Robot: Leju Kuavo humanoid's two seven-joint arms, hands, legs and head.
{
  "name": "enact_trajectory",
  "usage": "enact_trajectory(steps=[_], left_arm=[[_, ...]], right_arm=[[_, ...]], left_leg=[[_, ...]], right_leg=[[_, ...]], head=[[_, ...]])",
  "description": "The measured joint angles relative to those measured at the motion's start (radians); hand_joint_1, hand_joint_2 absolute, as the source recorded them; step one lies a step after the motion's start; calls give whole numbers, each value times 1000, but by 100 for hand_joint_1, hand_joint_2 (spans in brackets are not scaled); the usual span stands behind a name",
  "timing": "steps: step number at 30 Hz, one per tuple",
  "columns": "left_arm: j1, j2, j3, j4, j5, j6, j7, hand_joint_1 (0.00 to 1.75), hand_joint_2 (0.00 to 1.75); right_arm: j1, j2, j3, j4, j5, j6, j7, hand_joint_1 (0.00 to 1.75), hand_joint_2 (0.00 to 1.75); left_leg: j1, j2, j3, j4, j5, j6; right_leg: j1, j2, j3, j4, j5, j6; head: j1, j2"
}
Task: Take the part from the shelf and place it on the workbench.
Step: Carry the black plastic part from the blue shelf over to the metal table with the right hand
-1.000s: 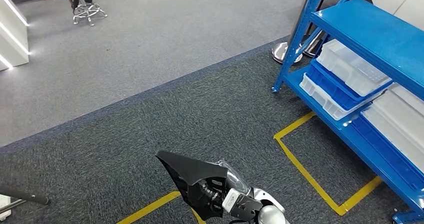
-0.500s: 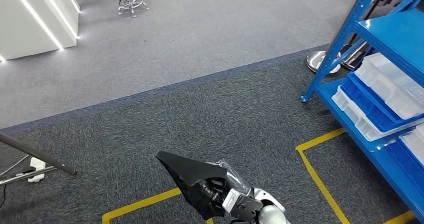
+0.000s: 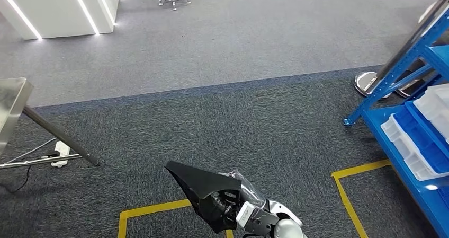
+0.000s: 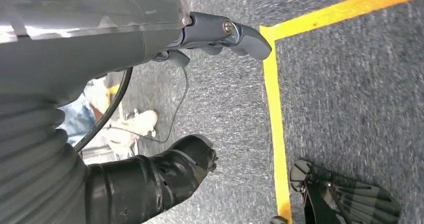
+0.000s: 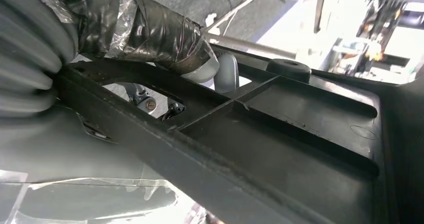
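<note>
Matt black plastic part (image 3: 198,187); rough grey carpet floor (image 3: 238,116); glossy blue painted metal shelf (image 3: 407,158); brushed steel desk (image 3: 10,108).

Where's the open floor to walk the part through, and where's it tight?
Open: the dark grey carpet between the metal workbench leg and the blue steel shelf, and the light grey carpet beyond. Tight: the white power strip with cables by that leg, and the shelf's white and blue bins. The right hand holds the black plastic part.

The part (image 3: 198,182) is black; the carpet (image 3: 238,116) dark speckled grey with yellow tape lines (image 3: 347,195); the shelf (image 3: 418,52) blue, its bins (image 3: 418,148) seemingly blue and white.
</note>
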Motion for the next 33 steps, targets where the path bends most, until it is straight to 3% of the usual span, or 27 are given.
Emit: enact_trajectory(steps=[2,4,6,7,9,11,13,14,15,16,18,19,22,24,26,28,29,30,31,33], left_arm=[[0,-2,0,0,0,0,0,0,175],[0,-4,0,0,0,0,0,0,175],[2,-4,0,0,0,-1,0,0,175],[4,-4,0,0,0,-1,0,0,175],[3,-4,0,1,0,-2,-1,0,175],[0,-4,0,1,0,-3,-1,0,175],[-1,-3,0,1,0,-4,-1,0,175],[1,-3,0,1,0,-4,-1,0,175],[2,-3,0,1,0,-4,-1,0,175],[3,-2,0,1,0,-4,-1,0,175],[1,-1,0,1,0,-4,-2,0,175],[0,-1,0,1,0,-4,-2,0,175],[2,0,0,1,0,-5,-2,0,175],[2,1,0,1,0,-8,-2,0,175],[0,1,0,1,0,-12,-1,0,175],[0,1,0,1,0,-14,-1,0,175],[0,1,0,1,0,-15,-1,0,175],[0,1,0,1,0,-15,-1,0,175],[0,1,0,1,-1,-16,-1,0,175],[0,1,0,1,-2,-16,-1,0,175]], right_arm=[[0,0,0,0,0,0,0,173,175],[0,0,0,-1,0,0,0,173,175],[-1,0,0,-3,0,0,0,173,175],[-1,0,0,-4,0,0,0,173,175],[-1,2,0,-8,1,0,0,173,175],[0,1,0,-10,2,0,-1,173,175],[2,1,0,-10,3,0,0,173,175],[2,1,0,-10,3,0,0,173,175],[3,1,0,-11,3,0,1,173,175],[3,1,0,-11,3,0,1,173,175],[2,1,0,-11,3,0,1,173,175],[2,1,0,-11,3,0,0,173,175],[1,1,0,-12,3,0,0,173,175],[1,1,0,-15,4,0,0,173,175],[2,0,0,-16,4,0,-2,173,175],[7,-2,0,-17,4,0,-2,173,175],[8,-3,0,-17,5,0,-2,173,175],[9,-4,0,-17,5,0,-2,173,175],[10,-5,0,-17,5,0,-2,173,175],[10,-6,0,-18,6,0,-2,173,175]], left_leg=[[-1,-24,-3,5,-2,-3],[3,-45,-11,6,-1,-12],[7,-67,-16,2,3,-26],[6,-64,-17,4,2,-32],[2,-19,-39,53,-28,-43],[6,37,-97,172,-87,-53],[12,55,-144,261,-113,-62],[14,59,-141,254,-99,-65],[16,65,-117,208,-69,-67],[18,80,-79,135,-35,-68],[12,109,-19,24,4,-58],[9,115,-8,2,7,-51],[6,92,-9,-1,7,-28],[10,76,-5,-7,10,-14],[10,59,-6,-10,12,-4],[7,37,-8,-8,13,-1],[6,24,-8,-6,13,-1],[5,11,-8,-3,12,-2],[5,-3,-8,0,11,-3],[5,-27,-12,7,10,-8]], right_leg=[[-1,49,53,-130,62,-15],[1,81,75,-188,77,-23],[0,64,80,-200,79,-26],[-3,52,87,-210,82,-28],[-10,23,102,-229,88,-36],[-6,-8,108,-232,86,-40],[-5,-36,110,-230,81,-39],[-5,-48,111,-229,79,-38],[-6,-60,113,-227,75,-35],[-7,-70,116,-224,70,-31],[-3,-88,120,-218,61,-21],[0,-96,122,-216,57,-15],[1,-110,129,-216,51,0],[-3,-77,116,-177,19,8],[-4,-29,60,-58,-46,9],[-2,-14,-1,59,-84,8],[-2,-11,-12,75,-76,6],[-2,-8,-2,44,-45,3],[-2,2,23,-18,-2,-2],[-3,49,76,-146,55,-10]], head=[[0,0],[0,0],[1,0],[0,0],[-6,0],[-12,0],[-12,0],[-12,0],[-12,0],[-12,0],[-12,0],[-12,0],[-11,0],[-10,0],[-9,0],[-9,0],[-10,0],[-9,0],[-9,0],[-9,0]])
